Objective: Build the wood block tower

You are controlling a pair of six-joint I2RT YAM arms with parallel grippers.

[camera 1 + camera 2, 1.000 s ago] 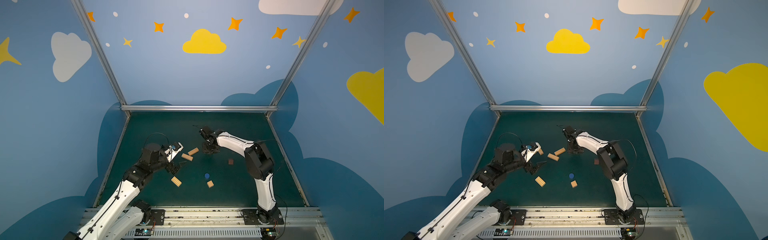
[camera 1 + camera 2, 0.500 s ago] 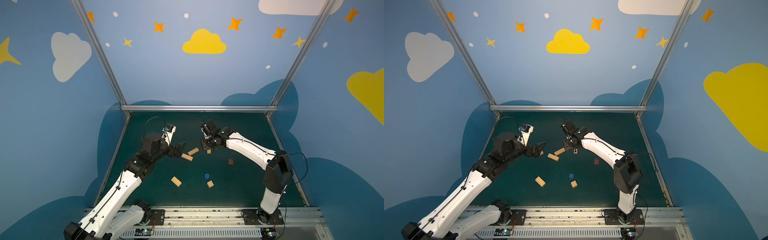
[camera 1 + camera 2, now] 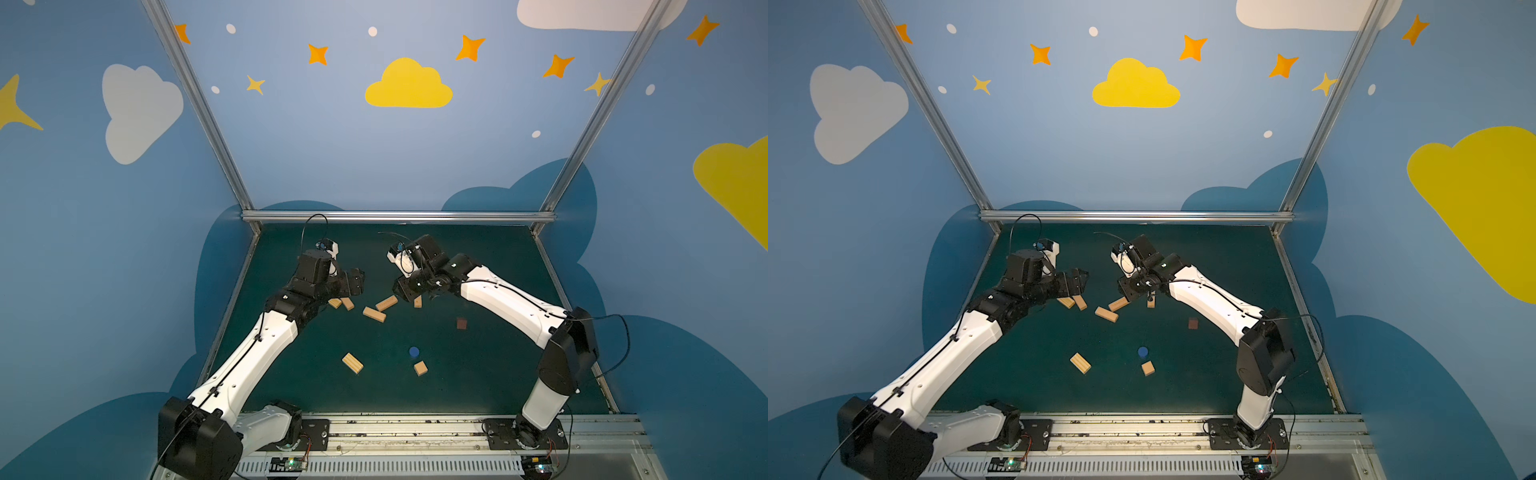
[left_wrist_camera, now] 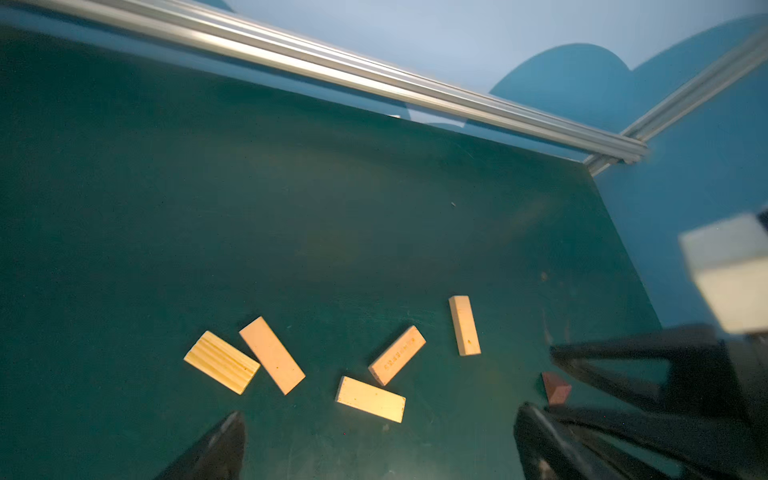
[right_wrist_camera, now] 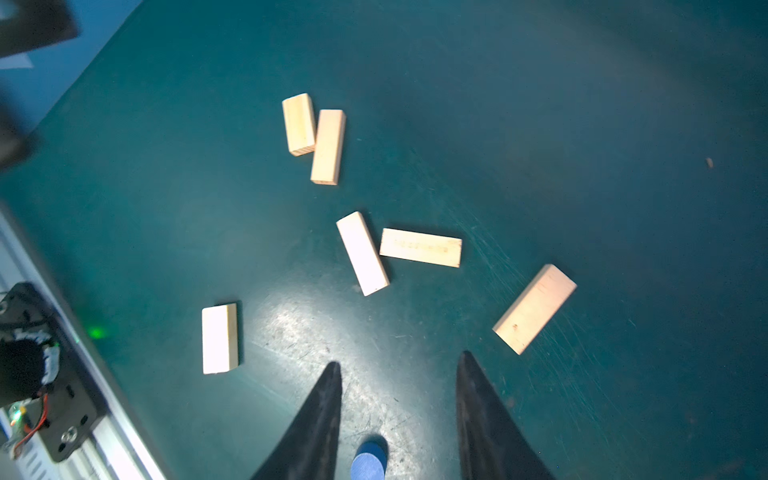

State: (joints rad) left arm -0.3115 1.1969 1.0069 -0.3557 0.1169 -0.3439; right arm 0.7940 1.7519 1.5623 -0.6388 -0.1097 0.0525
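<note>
In both top views the wood blocks (image 3: pixel 374 314) lie flat and scattered singly across the middle of the green worktop (image 3: pixel 478 386). Most tan bars sit just below the two pincers, the dark reddish-brown cube (image 3: pixel 461 323) to their right, and the blue round piece (image 3: pixel 414 351) and tan cube (image 3: pixel 420 368) lower down. The left pincer (image 3: pixel 354 283) stands spread wide, and the right pincer (image 5: pixel 400 361) is spread too, pinching nothing.

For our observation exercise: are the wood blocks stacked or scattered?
Scattered. The bars lie flat on the table, none on another; the brown cube and blue piece sit apart.
</note>
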